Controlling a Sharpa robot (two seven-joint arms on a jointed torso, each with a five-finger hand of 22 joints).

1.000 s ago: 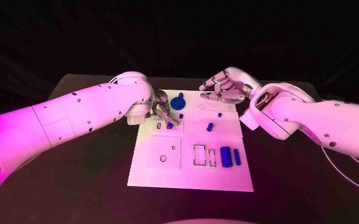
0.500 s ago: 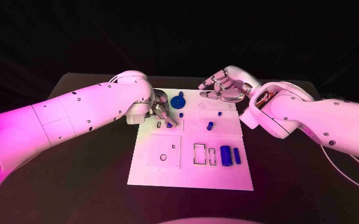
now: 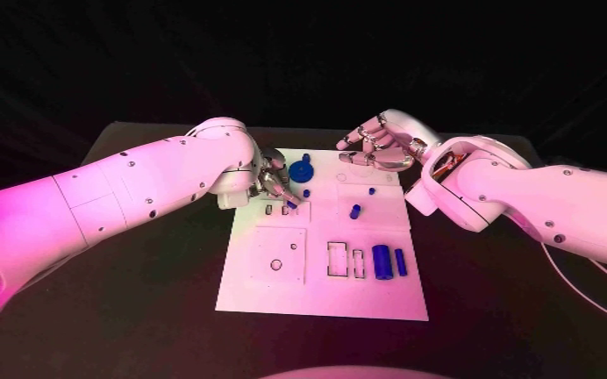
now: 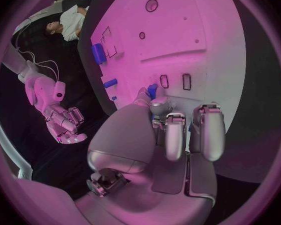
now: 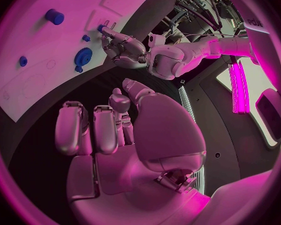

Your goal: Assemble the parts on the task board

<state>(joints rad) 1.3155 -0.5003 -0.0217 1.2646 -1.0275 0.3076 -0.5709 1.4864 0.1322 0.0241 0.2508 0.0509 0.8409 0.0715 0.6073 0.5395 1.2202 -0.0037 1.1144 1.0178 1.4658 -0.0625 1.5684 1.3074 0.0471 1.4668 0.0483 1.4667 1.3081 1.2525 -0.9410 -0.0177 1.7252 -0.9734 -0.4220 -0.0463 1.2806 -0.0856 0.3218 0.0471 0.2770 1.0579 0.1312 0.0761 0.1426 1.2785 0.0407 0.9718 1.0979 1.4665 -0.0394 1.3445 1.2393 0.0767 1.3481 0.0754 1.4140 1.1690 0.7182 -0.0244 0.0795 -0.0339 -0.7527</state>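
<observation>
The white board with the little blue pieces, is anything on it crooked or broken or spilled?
Nothing stands out. The task board lies flat and square on the table, unbroken. The blue parts near its front sit side by side in a neat row, and the blue gear lies flat at the far end. Nothing is spilled.

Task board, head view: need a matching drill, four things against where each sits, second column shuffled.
1. round blue toothed part
2. thick blue cylinder
3. left hand
4. right hand

a. at the white task board's far right corner
b. near right, beside the rectangular cutouts
c. far middle of the board
d. fingers pinching a small blue part, board's left

Pairs: 1-c, 2-b, 3-d, 4-a
</observation>
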